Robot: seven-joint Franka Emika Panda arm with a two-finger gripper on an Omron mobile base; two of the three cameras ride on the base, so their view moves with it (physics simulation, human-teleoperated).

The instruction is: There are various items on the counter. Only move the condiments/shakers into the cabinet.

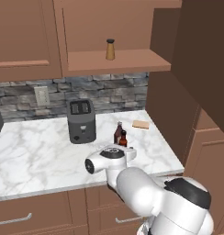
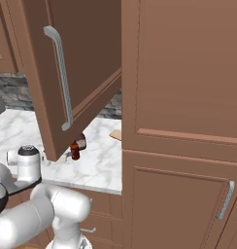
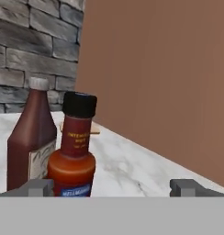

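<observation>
We find the fingers [image 3: 40, 187] spread wide and holding nothing, their grey tips low at either side of the hand view. Nearest them stands the black-capped bottle [image 3: 74, 151], round-bodied, orange-red, with a red label on its narrow neck; it sits toward the left fingertip, leaving open marble across to the right one. Just beside it, slightly behind and to its left, stands the pale-capped bottle [image 3: 32, 140], reddish-brown, flat-shouldered and taller. From the left base view we see both bottles close together near the middle of the counter [image 1: 36, 151], a white, grey-veined marble top with clear surface to the front edge. Farther back, a flat tan slab [image 1: 141, 124] lies near the brown side panel that closes the counter on the right. The dark grey toaster [image 1: 81, 120], boxy with two slots, stands well left of the bottles near the rough stone backsplash. Above, the tan shaker [image 1: 110, 49] with dark cap stands upright on the plain wooden shelf of the open cabinet [image 1: 118, 61], with free shelf on both sides.
</observation>
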